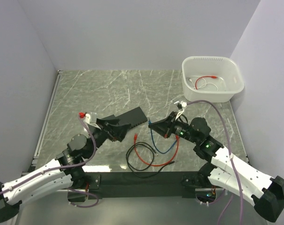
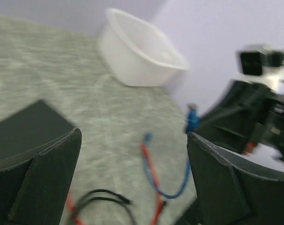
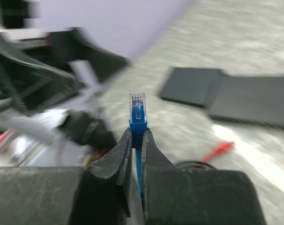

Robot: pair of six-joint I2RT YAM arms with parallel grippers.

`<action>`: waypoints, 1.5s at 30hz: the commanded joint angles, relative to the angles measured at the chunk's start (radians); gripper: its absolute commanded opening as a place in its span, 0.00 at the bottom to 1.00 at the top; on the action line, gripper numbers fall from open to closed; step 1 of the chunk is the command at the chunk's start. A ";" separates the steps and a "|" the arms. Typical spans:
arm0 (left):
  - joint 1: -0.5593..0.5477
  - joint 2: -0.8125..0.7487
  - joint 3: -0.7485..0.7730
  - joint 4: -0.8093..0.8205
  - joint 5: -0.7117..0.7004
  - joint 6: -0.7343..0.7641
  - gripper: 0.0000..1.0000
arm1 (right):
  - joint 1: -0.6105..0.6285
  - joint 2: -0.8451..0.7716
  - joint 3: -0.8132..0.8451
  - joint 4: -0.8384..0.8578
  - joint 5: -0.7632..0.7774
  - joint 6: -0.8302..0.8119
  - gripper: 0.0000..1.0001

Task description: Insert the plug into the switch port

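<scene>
The black switch (image 1: pixel 131 117) lies flat at the table's middle, also in the left wrist view (image 2: pixel 26 129) and the right wrist view (image 3: pixel 235 96). My left gripper (image 1: pixel 112 129) is open and empty over the switch's near left end; its fingers (image 2: pixel 48 173) stand wide apart. My right gripper (image 1: pixel 154 125) is shut on the blue plug (image 3: pixel 137 110), whose clear tip sticks out past the pads toward the switch, a short gap to the right of it. The plug also shows in the left wrist view (image 2: pixel 192 118). Its blue cable (image 1: pixel 163 149) trails down to the table.
A red cable (image 1: pixel 146 157) and a black cable (image 1: pixel 131 161) lie looped near the front edge between the arms. A white tub (image 1: pixel 235 86) holding a red and white cable stands at the back right. Walls enclose the table on three sides.
</scene>
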 commanded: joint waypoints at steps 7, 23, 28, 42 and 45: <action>0.359 0.169 0.095 -0.156 0.020 0.038 0.99 | -0.041 0.173 0.110 -0.339 0.327 -0.119 0.00; 0.608 0.971 0.417 0.234 0.462 0.179 0.93 | -0.003 0.653 0.322 -0.451 0.427 -0.211 0.00; 0.654 1.150 0.501 0.289 0.566 0.141 0.88 | 0.036 0.773 0.432 -0.504 0.481 -0.232 0.00; 0.691 1.342 0.460 0.533 0.812 0.079 0.88 | 0.048 0.986 0.547 -0.528 0.522 -0.232 0.00; 0.691 1.380 0.470 0.548 0.850 0.069 0.87 | 0.047 1.009 0.569 -0.528 0.524 -0.232 0.00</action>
